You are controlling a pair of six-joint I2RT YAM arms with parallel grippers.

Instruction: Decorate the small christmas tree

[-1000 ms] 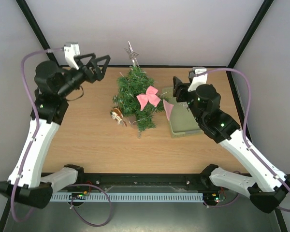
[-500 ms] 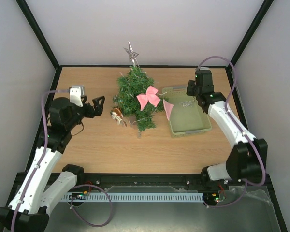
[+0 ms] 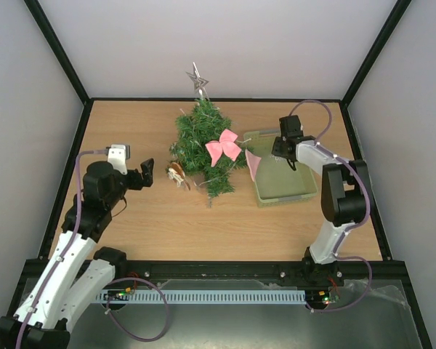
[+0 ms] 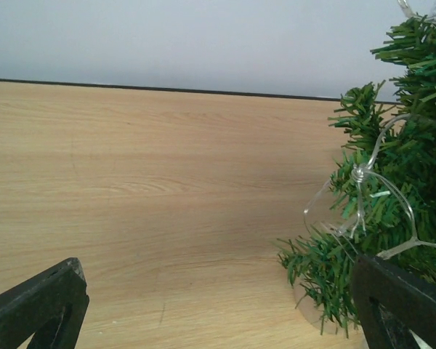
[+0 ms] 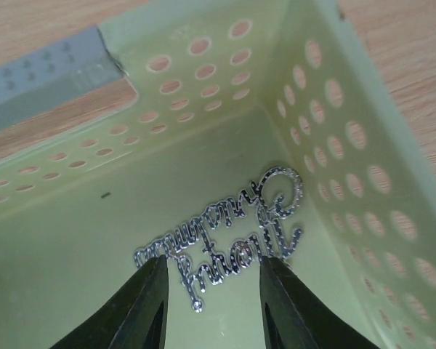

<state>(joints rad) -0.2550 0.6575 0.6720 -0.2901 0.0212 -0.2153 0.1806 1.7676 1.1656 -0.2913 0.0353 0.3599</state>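
As it stands, the small christmas tree points up — axis vertical.

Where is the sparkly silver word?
Right wrist view: the glittery silver script ornament lies in the pale green perforated plastic basket, just beyond the right end effector.

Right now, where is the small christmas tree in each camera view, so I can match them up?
Top external: the small christmas tree sits mid-table, just left of the pale green basket.
Left wrist: its branches fill the right edge.
Right wrist: not in it, only the basket's inside.
Shared landmark: the wooden table, in all three.
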